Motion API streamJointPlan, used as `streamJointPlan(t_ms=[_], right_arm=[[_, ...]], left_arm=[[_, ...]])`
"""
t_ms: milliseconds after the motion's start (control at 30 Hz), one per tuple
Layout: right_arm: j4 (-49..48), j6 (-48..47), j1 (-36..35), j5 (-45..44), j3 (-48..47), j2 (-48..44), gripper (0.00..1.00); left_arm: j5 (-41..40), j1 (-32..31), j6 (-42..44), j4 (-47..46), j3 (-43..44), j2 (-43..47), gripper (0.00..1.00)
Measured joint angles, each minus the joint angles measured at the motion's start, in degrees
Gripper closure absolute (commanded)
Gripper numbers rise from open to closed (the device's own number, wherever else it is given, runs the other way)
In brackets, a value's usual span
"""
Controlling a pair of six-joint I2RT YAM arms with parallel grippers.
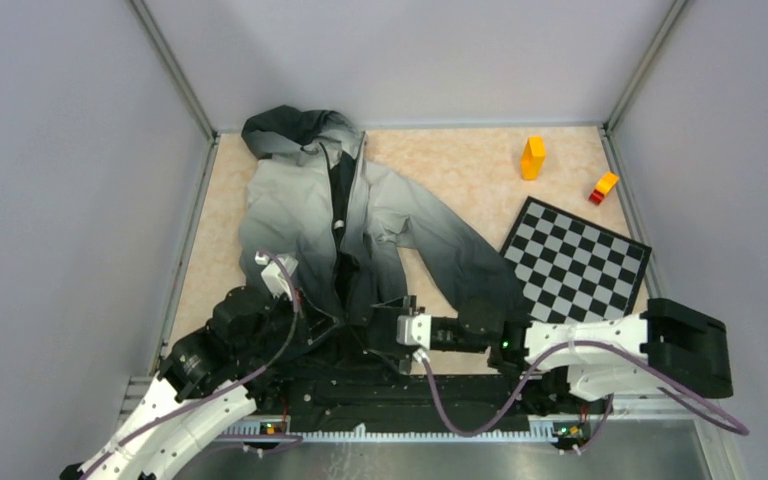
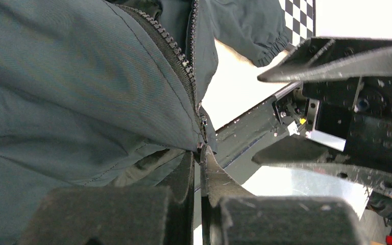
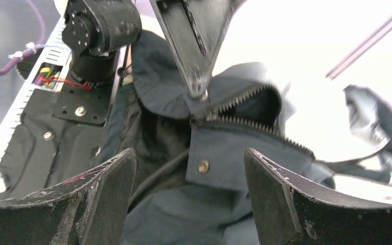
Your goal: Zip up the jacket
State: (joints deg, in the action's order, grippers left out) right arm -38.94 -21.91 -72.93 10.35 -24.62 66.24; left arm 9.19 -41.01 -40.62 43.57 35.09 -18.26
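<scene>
My left hand [image 2: 202, 153] is pinched narrow on the foot of the dark front zipper [image 2: 181, 61], right where the two rows of teeth meet. From the right wrist view its tips seem to hold the small metal slider [image 3: 200, 95], though I cannot tell if I have the pull tab or only the fabric beside it. The large light grey hooded fabric jacket [image 1: 290, 210] lies on the pale marbled table [image 1: 460, 160], dark hood at the far end and black hem at the near edge between my two arms. Its front is open above the slider, so I judge the zipping barely begun. My right hand [image 3: 189, 158] is spread wide and empty, its fingers either side of the hem flap with the round metal snap [image 3: 203, 166], just below the slider. To do this step well, I would close the right hand on that flap, low and close to the snap, so the hem is anchored. Then I would draw the slider toward the hood, straight along the teeth. The cloth must be taut between my hands, or the slider will drag the whole jacket. The loose dark lining near the teeth could catch, so I would pull slowly.
</scene>
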Motion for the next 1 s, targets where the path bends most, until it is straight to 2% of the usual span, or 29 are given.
streamJointPlan(t_ms=[233, 400, 533, 733, 1000], right_arm=[[-18.38, -10.27, -5.42, -3.87, -0.07, 12.00, 0.35], [-27.19, -12.94, -6.91, -6.29, -0.28, 19.15, 0.43], [-33.03, -14.67, -7.30, -8.48, -0.66, 22.80, 0.44], [-38.27, -15.98, -7.56, -10.86, -1.33, 25.73, 0.46], [-40.33, -16.96, -7.58, -11.82, -1.81, 27.26, 0.48]], left_arm=[[0.00, 0.00, -0.24, 0.28, -0.07, 0.92, 1.00], [0.00, 0.00, -0.24, 0.26, -0.07, 0.92, 1.00], [0.02, 0.00, -0.26, 0.28, -0.07, 0.92, 1.00], [0.00, 0.00, -0.42, 0.55, -0.07, 0.92, 1.00], [0.00, 0.00, -0.42, 0.70, -0.07, 0.92, 1.00]])
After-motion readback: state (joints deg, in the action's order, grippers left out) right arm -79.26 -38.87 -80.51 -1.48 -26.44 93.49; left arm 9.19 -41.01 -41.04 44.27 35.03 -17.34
